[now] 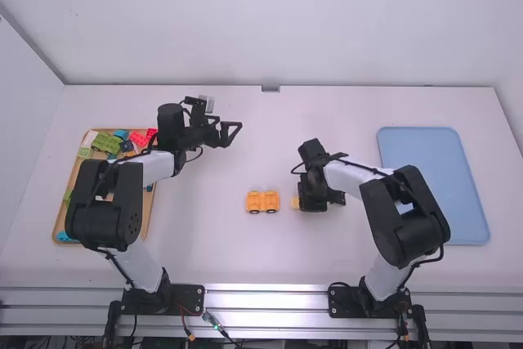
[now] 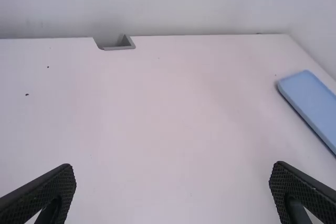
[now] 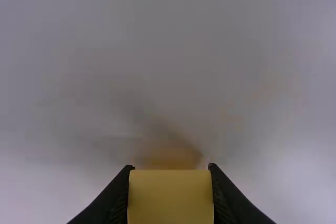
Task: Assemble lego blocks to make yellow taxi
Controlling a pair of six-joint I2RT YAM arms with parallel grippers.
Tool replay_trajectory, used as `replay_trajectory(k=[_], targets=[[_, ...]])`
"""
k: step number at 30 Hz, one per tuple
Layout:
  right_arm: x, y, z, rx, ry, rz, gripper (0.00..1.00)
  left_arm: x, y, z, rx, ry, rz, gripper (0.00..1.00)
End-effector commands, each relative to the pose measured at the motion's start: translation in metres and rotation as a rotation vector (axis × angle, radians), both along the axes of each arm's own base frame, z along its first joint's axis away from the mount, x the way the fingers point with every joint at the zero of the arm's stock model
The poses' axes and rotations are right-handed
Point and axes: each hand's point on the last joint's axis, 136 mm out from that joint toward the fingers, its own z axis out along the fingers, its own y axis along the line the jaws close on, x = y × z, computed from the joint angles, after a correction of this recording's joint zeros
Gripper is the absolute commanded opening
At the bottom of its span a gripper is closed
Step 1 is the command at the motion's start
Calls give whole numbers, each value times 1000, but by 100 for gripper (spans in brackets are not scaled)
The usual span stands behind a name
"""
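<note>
"White worktop (image 1: 221,259), and?"
"Black left end effector (image 1: 231,133), upper left, spread wide; black right end effector (image 1: 312,200), right of centre, gripping."
"Orange wheeled plastic assembly (image 1: 262,202)?"
"Below centre. Gripped: a yellow plastic block (image 3: 170,198)."

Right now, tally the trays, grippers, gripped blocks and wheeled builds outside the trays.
Trays: 2 (blue tray, wooden tray)
Grippers: 2 (left gripper, right gripper)
Gripped blocks: 1 (yellow block)
Wheeled builds outside: 1 (orange build)
Total: 6

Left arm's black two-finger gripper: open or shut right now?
Open: the left gripper has its two fingers standing wide apart, with nothing held between them.
</note>
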Motion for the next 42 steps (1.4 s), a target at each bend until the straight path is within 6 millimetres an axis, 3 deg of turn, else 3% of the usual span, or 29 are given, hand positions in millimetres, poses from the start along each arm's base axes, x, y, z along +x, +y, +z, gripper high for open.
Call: replay_trajectory(k=[1,2,3,7,10,14,18,21,22,24,25,28,29,32,35,38,42], targets=[[1,-5,3,-9,-7,-26,36,2,-3,5,-6,-8,-11,99],[1,-7,3,-10,-5,-25,68,2,-3,5,-6,-8,-11,99],[2,-7,3,-7,-7,-18,81,2,-3,5,-6,-8,-11,99],[7,-7,6,8,-24,28,97,2,-3,5,-6,-9,-12,99],[15,-5,11,7,-55,77,99,2,-3,5,-6,-8,-11,99],[31,-3,34,6,-100,199,99,2,-3,5,-6,-9,-11,99],[46,-10,81,-16,-173,514,99,2,-3,5,-6,-8,-10,99],[74,-21,130,-64,-327,956,99,3,0,5,-5,-8,-4,99],[76,-20,135,-64,-345,1001,99,3,0,5,-5,-8,-4,99],[86,-18,171,-58,-444,1257,99,2,-3,5,-6,-8,-11,99],[88,-20,177,-67,-459,1302,99,2,-3,5,-6,-9,-10,99],[113,-44,204,-265,-524,1597,99,3,-1,5,-6,-11,-6,99],[115,-47,205,-284,-524,1615,99,3,-1,5,-6,-11,-6,99],[144,-88,219,-580,-443,1952,99,2,-3,5,-6,-11,-10,99],[146,-100,220,-607,-409,2074,99,1,-1,1,-6,10,-7,99],[144,-90,217,-549,-478,2183,99,-3,-3,-2,14,9,-31,99],[109,-41,213,-273,-763,2614,99,-26,-26,4,65,-126,-268,99]])
